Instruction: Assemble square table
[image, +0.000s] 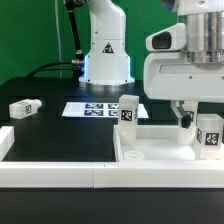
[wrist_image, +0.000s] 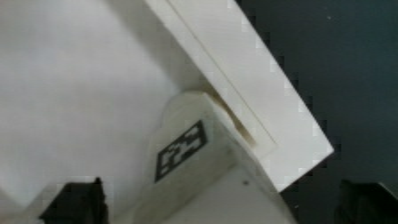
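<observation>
The square table top (image: 150, 152), a white tray with a raised rim, lies at the front on the exterior view's right. One white tagged leg (image: 128, 111) stands upright at its far corner. A second leg (image: 209, 133) stands at the top's near right corner, under my gripper (image: 197, 125). The wrist view shows this leg (wrist_image: 199, 165) against the rim (wrist_image: 249, 90), between my gripper's (wrist_image: 217, 205) dark fingers (wrist_image: 71, 202). The jaws stand wide apart and open, with a gap showing beside the leg. A third leg (image: 24, 107) lies on the black table at the exterior view's left.
The marker board (image: 95, 108) lies flat behind the table top, in front of the robot base (image: 105, 60). Long white border rails (image: 50, 176) run along the front and the left of the black table.
</observation>
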